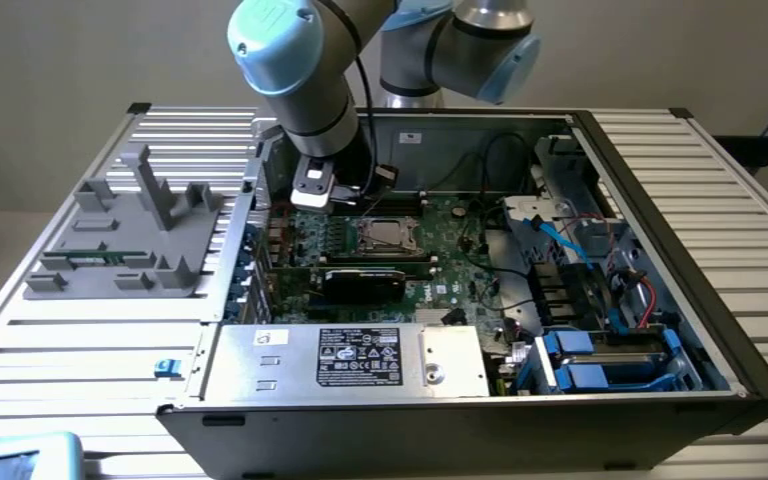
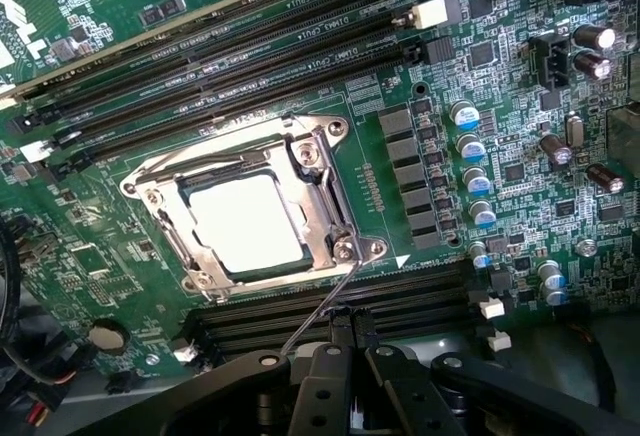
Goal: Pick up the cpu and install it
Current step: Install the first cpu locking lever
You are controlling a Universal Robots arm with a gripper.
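The cpu (image 2: 245, 221) is lying flat on the green motherboard (image 2: 520, 286), inside a metal frame (image 2: 322, 181). Its square silver top is shining bright, with a thin darker rim. The gripper (image 2: 350, 328) is hovering just beside the frame, its fingers pressed together.

You see a shiny silver cpu (image 2: 247, 218) in its grey metal frame (image 2: 325, 191), on a green motherboard (image 2: 385, 86) lined with black slots (image 2: 400, 298).
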